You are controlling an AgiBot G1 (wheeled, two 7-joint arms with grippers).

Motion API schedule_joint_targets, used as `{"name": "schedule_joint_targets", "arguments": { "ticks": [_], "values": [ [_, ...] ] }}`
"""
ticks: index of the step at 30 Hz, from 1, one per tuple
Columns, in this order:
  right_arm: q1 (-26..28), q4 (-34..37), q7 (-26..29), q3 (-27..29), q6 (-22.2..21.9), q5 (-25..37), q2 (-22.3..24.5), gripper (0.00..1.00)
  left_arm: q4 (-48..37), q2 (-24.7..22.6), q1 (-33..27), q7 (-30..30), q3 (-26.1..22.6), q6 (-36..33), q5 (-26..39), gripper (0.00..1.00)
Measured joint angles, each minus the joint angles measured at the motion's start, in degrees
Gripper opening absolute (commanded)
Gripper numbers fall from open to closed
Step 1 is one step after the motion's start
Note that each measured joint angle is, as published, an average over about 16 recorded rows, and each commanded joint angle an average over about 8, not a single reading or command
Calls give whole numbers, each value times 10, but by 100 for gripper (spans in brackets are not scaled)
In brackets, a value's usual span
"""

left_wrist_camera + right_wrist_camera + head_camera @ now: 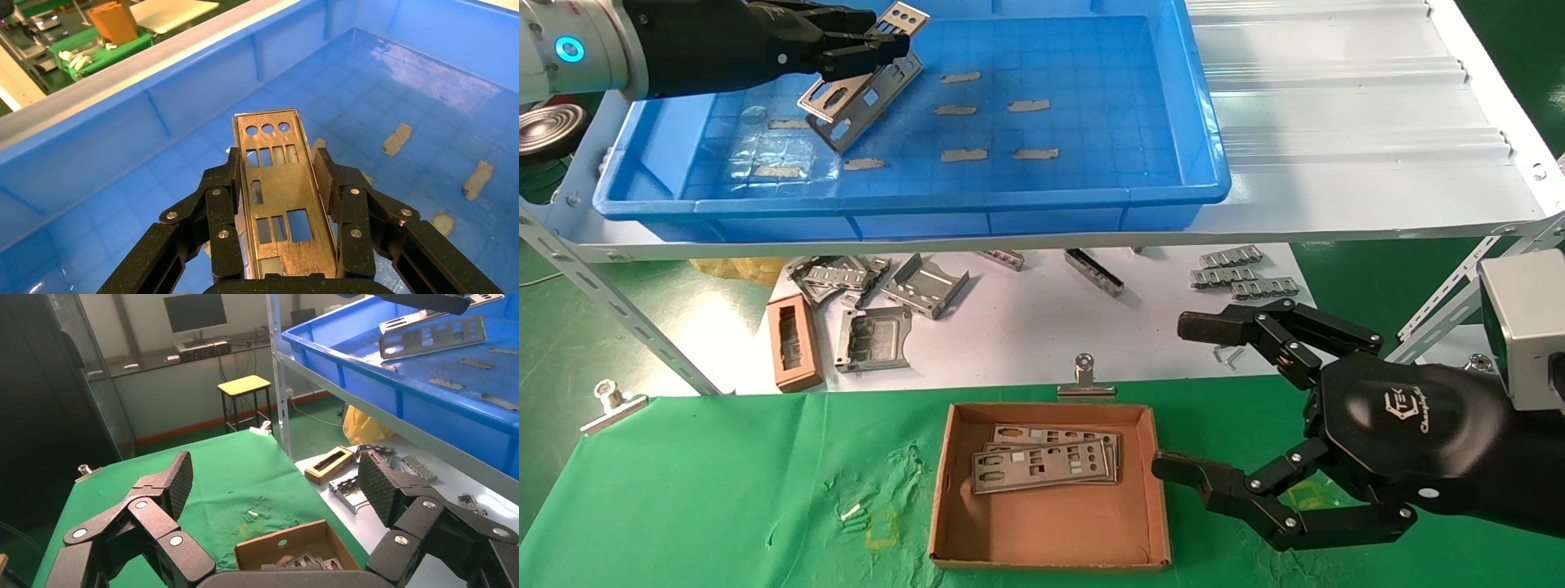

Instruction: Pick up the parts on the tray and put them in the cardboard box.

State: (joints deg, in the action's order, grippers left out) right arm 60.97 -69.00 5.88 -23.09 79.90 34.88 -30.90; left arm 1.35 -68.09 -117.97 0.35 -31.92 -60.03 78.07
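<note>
My left gripper [887,34] is shut on one silver plate [834,96], gripping its long edges and holding it tilted above the blue tray [911,200] at its far left. In the left wrist view the plate [278,196] lies between the fingers [225,202]. A second plate [883,98] lies under it on the tray floor. The cardboard box [1050,523] sits on the green cloth and holds a few stacked plates [1042,467]. My right gripper [1169,396] is open and empty just right of the box, which shows below it in the right wrist view [275,542].
Beige tape strips [960,77] dot the tray floor. Folded grey brackets [923,286] and a brown frame block [793,343] lie on the white surface under the shelf. Metal clips [1081,380] hold the cloth edge. A slanted shelf strut [625,318] stands at the left.
</note>
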Motion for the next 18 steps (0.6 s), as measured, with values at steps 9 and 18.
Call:
{"name": "schedule_joint_targets", "arguments": {
  "ticks": [9,18],
  "values": [
    [0,0,0,0,0,0,0,100,0,5,0,11,6,-25,-9,0],
    [0,0,0,0,0,0,0,100,14,33,-6,33,20,-139,-32,0]
  ]
}}
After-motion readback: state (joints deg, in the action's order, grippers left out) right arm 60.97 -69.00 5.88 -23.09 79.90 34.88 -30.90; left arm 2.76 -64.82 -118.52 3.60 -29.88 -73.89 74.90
